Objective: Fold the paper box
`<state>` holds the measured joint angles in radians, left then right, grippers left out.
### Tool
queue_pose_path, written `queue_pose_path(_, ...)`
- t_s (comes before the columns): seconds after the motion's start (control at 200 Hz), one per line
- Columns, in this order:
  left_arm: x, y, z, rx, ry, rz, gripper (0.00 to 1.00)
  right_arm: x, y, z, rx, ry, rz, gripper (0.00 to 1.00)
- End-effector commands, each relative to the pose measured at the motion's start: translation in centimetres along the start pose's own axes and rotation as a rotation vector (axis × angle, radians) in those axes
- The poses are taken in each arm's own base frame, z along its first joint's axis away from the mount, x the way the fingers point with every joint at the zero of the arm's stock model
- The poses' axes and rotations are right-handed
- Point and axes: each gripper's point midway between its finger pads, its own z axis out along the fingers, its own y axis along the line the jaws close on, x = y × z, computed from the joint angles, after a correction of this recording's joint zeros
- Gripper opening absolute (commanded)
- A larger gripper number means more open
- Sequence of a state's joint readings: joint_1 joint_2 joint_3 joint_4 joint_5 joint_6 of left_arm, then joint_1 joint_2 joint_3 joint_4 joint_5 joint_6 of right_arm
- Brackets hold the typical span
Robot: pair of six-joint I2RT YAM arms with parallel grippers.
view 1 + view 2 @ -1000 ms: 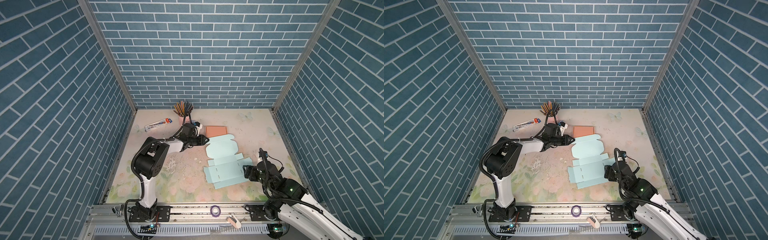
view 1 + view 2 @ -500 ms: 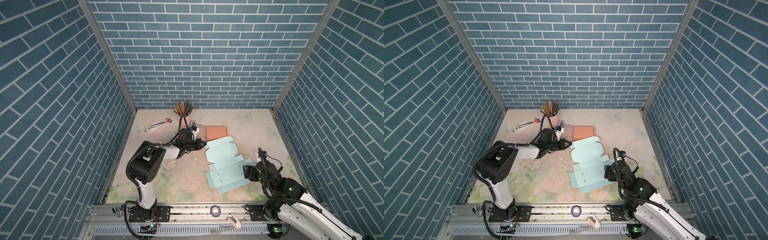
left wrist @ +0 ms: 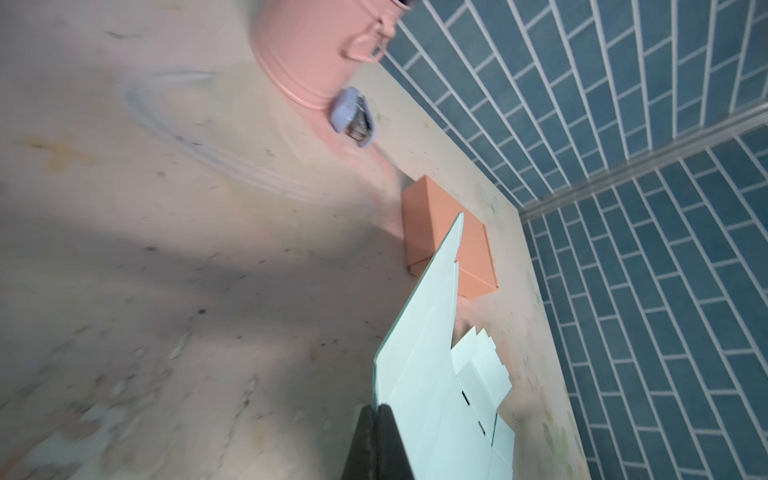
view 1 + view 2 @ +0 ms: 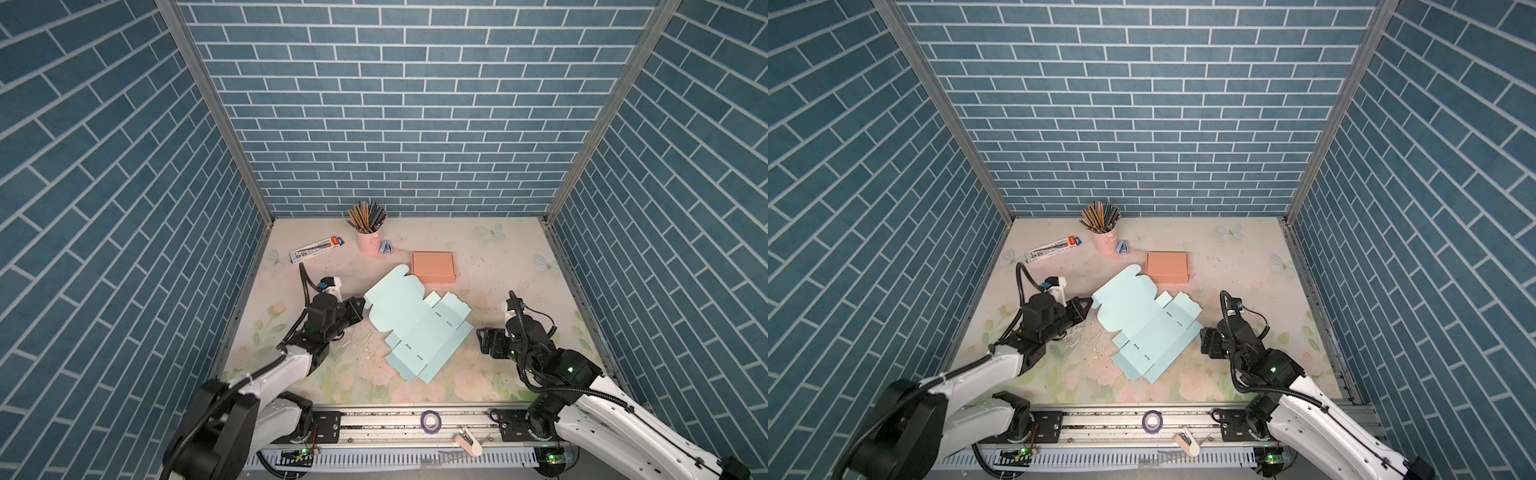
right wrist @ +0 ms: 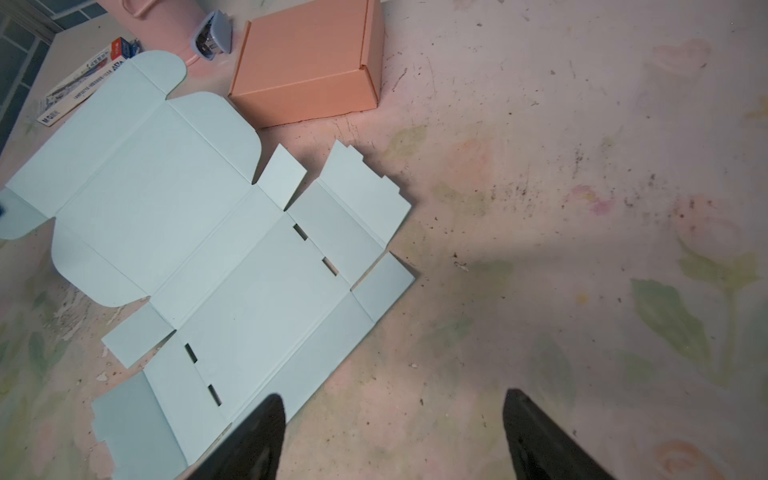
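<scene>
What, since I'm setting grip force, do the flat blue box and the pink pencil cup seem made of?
The flat blue box: thin matte card, apparently; crisp creases, cut slots, thin edge. The pink pencil cup: probably painted sheet metal; smooth satin wall, pressed ridges, a small loop handle.

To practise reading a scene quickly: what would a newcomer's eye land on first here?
The unfolded light blue box blank spread open mid-table, its rounded flap pinched by the shut left gripper. The right gripper hangs open at its opposite edge, and a folded orange box sits behind, near a pink pencil cup.
</scene>
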<state>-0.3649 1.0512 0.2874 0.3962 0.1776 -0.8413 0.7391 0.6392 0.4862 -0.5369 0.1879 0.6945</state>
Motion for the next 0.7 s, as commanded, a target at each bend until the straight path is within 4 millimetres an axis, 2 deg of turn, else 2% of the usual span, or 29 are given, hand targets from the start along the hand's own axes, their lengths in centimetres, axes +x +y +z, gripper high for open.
queue_pose_path(0.0,-1.0,3.7,-2.0,-0.180,-0.110,-0.063,0.00,0.7,2.2,1.2,-0.124,0.031,0.100,0.85)
queue_pose_path(0.12,-0.2,4.5,-3.1,-0.213,-0.094,-0.043,0.01,1.8,4.0,2.8,-0.242,0.063,0.202,0.86)
queue_pose_path(0.29,2.6,6.0,-3.4,-0.248,-0.029,-0.021,0.05,3.3,5.5,5.1,-0.324,0.120,0.294,0.86)
queue_pose_path(0.55,6.2,4.9,-3.7,-0.196,0.056,0.032,0.23,3.7,6.3,7.4,-0.303,0.176,0.292,0.85)
queue_pose_path(0.695,8.0,4.3,-4.4,-0.173,0.106,0.076,0.25,4.0,5.7,8.6,-0.260,0.183,0.293,0.85)
